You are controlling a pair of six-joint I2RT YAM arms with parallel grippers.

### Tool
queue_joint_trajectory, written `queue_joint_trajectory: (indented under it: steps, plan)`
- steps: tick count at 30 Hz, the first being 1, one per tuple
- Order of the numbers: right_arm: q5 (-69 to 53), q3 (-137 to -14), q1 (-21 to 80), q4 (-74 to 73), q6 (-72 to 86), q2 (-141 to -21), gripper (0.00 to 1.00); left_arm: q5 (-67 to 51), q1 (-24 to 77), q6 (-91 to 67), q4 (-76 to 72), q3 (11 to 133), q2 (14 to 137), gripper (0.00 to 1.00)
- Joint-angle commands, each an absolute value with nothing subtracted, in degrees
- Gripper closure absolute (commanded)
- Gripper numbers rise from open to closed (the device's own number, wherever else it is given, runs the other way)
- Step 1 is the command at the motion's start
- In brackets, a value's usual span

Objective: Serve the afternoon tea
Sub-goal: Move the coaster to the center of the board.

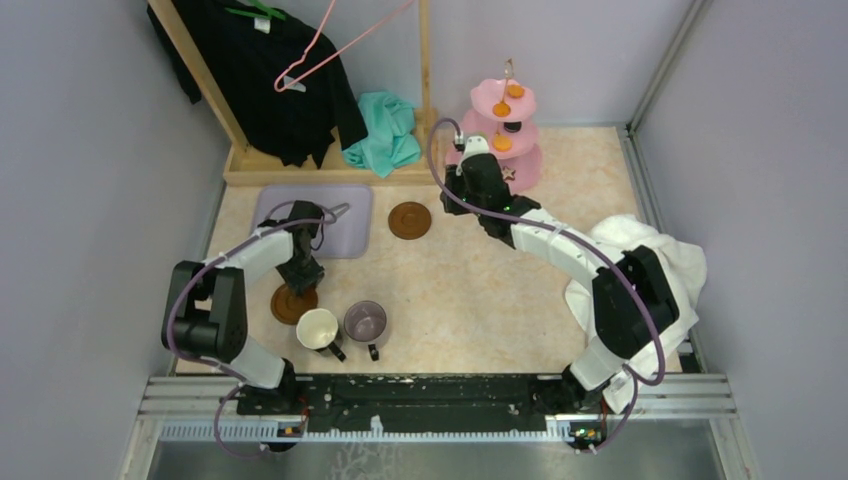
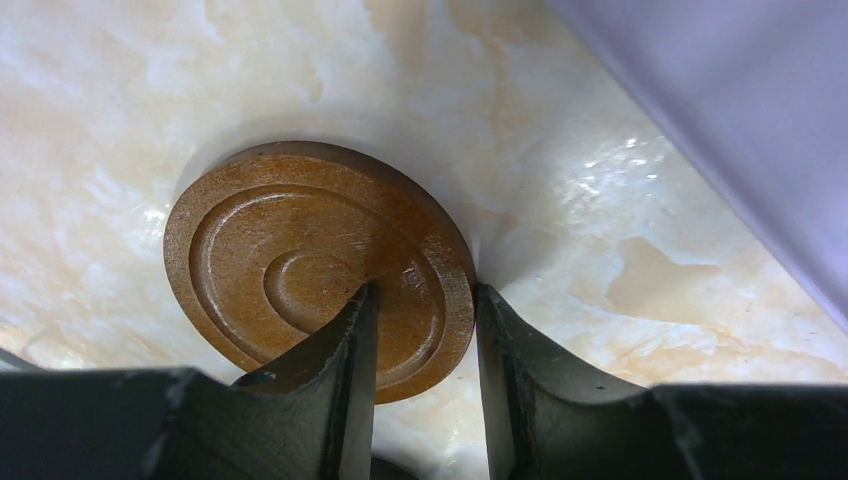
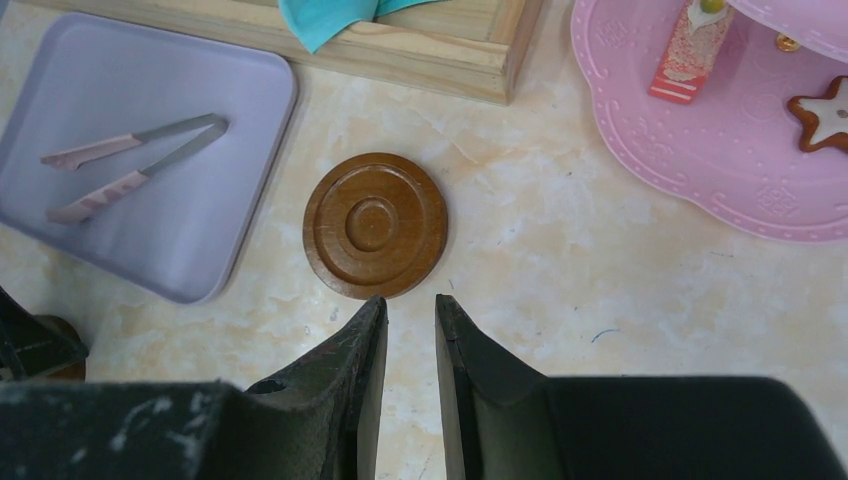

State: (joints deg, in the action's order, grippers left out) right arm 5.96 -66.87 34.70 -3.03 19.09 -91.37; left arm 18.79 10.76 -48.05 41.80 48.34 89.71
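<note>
I see left end effector (image 2: pixel 420 292) pinching near coaster (image 2: pixel 290 262) rim | right end effector (image 3: pixel 410 302) slightly ajar, empty, just beside far coaster (image 3: pixel 375 225)

Two brown round coasters (image 1: pixel 409 220) (image 1: pixel 287 311), one cream mug (image 1: pixel 318 328) and one greyish-purple see-through mug (image 1: pixel 365 320) are sitting out. One pink three-tier stand (image 1: pixel 531 160) is carrying three orange sweets (image 1: pixel 502 143) (image 1: pixel 501 108) (image 1: pixel 515 90) and one star-shaped cookie (image 3: pixel 822 112).
</note>
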Motion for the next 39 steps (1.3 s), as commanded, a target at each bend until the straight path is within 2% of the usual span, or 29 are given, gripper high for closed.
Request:
queue_joint_trajectory:
  steps: [1,19,39]
  plan:
    - [6.20,-69.48,33.48,-1.21,18.37,-91.32,0.75,8.49,12.61,-46.37,24.23,44.79,99.13,0.84]
    - [6.33,-68.03,29.67,-1.24,18.46,-89.76,0.75,1.53,19.76,-36.78,24.47,54.06,103.18,0.90]
    - [11.09,-65.20,24.48,-1.17,19.86,-85.95,0.75,-4.64,31.82,-33.71,30.10,69.84,108.31,0.91]
